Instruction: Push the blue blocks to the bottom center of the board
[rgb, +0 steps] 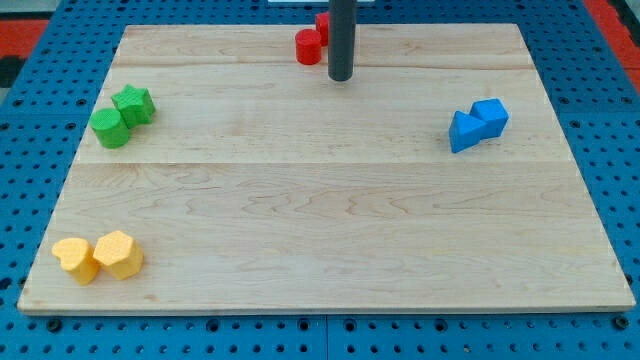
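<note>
Two blue blocks touch each other at the view's right: a blue triangular block (464, 132) and, just right and above it, a blue cube-like block (491, 115). My tip (341, 76) is near the view's top centre, far to the left of and above the blue blocks. It stands just right of a red cylinder (308, 47). A second red block (323, 22) is partly hidden behind the rod.
The wooden board (330, 220) lies on a blue pegboard surface. A green cylinder (111, 128) and a green star-like block (134, 104) sit at the left. Two yellow blocks (76, 258) (119, 253) sit at the bottom left.
</note>
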